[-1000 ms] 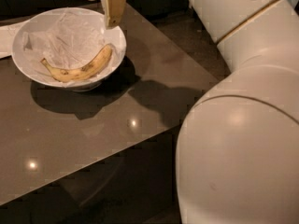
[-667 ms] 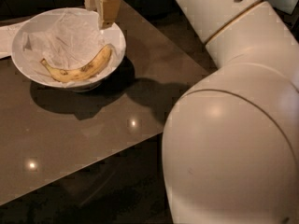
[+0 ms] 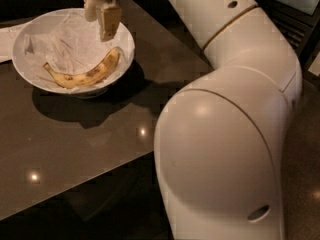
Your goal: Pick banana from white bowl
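Observation:
The white bowl (image 3: 30, 36) stands at the back left of the dark table, lined with crinkled white paper. The banana (image 3: 85, 73) lies curved along the bowl's near inner wall, yellow with brown speckles, stem end to the left. My gripper (image 3: 101, 21) hangs over the bowl's right half, just above and behind the banana's right end, not touching it. Its fingers (image 3: 109, 20) point down about half open and hold nothing.
A flat white sheet (image 3: 6, 41) lies at the left edge beside the bowl. My large white arm (image 3: 220, 134) fills the right and front of the view. The table's front edge (image 3: 75, 194) runs diagonally below; dark floor lies beyond it.
My gripper has moved left, from the bowl's right rim to over the bowl's inside above the banana's right end. The arm has shifted left too. The banana has not moved.

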`<act>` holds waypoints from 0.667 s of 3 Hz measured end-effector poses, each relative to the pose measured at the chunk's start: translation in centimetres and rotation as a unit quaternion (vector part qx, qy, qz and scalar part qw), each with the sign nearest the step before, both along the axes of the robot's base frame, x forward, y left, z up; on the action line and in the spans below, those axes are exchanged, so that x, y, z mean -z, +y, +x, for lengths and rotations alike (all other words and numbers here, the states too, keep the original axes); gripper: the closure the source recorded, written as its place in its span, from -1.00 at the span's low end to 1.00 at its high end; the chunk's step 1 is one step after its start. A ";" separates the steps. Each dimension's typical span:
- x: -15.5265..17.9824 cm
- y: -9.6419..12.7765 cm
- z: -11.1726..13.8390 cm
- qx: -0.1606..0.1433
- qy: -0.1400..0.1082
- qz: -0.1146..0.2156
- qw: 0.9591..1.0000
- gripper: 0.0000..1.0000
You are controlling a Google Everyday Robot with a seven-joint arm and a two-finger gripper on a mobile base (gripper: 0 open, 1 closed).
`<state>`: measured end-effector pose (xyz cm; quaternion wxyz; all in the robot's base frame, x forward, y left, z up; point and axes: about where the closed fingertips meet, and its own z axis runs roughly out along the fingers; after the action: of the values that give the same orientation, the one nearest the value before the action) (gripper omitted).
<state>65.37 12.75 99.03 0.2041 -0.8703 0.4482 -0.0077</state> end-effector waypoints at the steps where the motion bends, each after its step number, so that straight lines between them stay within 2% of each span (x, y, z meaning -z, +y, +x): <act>1: 1.0 1.1 -0.1 -0.009 0.012 -0.001 1.000 -0.18; 2: 1.8 2.2 -0.3 -0.018 0.021 -0.005 1.000 -0.24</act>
<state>65.09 14.94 97.20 0.1906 -0.8793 0.4363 0.0119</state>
